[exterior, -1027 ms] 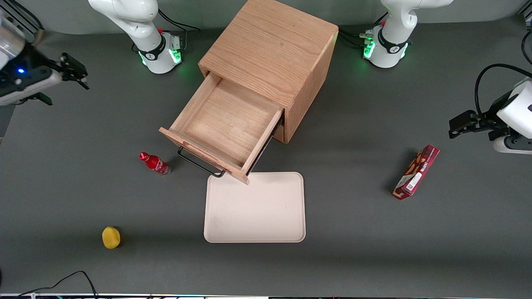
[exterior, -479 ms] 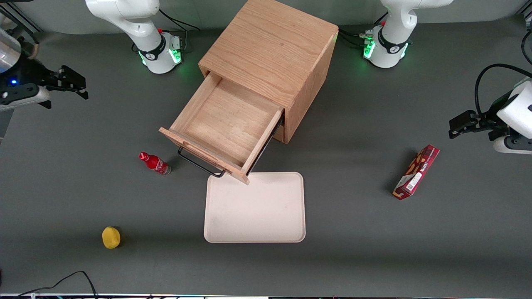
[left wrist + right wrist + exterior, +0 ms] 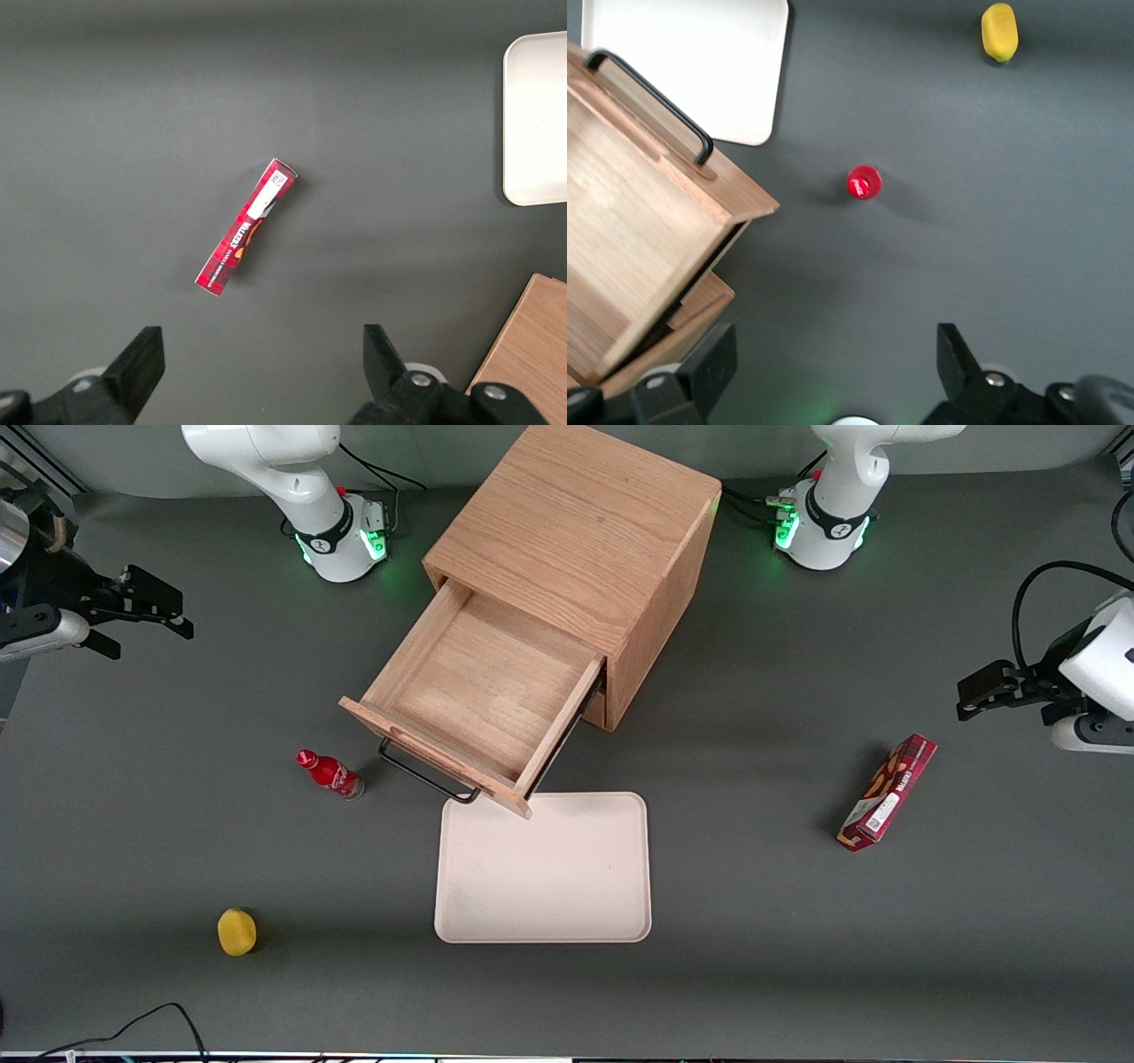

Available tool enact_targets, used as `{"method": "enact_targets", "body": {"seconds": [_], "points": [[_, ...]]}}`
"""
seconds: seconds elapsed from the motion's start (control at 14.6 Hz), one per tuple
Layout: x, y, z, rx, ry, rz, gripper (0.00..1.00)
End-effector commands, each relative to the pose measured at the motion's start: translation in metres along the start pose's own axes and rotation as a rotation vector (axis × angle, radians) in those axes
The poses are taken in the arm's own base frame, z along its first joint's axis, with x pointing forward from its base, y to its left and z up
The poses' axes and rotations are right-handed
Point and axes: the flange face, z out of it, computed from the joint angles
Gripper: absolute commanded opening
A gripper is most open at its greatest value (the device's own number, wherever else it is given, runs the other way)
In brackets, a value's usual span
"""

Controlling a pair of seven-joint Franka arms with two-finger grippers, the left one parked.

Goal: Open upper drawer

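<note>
Since a second ago only the working arm has shifted: its gripper (image 3: 146, 602) has drifted slightly nearer the front camera at the working arm's edge of the table, while the drawer and the loose items lie where they were. Its fingers stand spread with nothing between them, as the right wrist view shows, and it hangs high above bare mat.

From that pincer the upper drawer (image 3: 474, 691) lies toward the middle of the table, well apart. It is already pulled far out of the oak cabinet (image 3: 576, 531), its empty wooden floor fully exposed, and its black handle (image 3: 425, 775) juts over the mat toward the front edge. The drawer's travel runs diagonally, toward the front edge and the working arm's end. I judge the opening done; any next move is merely retreat, so the working arm needs no approach.

Near the handle stands a red bottle (image 3: 330, 773), and a cream tray (image 3: 543, 868) lies just beside the drawer front. A yellow lemon (image 3: 236, 931) sits toward the working arm's front corner; a red snack box (image 3: 888, 792) lies toward the parked arm's end. The table (image 3: 797, 957) is dark grey matting.
</note>
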Motion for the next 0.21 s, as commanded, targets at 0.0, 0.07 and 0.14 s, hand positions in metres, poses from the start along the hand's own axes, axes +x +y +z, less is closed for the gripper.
{"method": "enact_targets", "body": {"seconds": [0.0,0.07,0.14], "points": [[0.005,-0.0047,0.0014,0.021,0.009,0.06,1.0],[0.0047,0.0016,0.0017,0.021,0.007,0.071,1.0],[0.0048,0.0008,0.0018,0.021,0.007,0.068,1.0]]}}
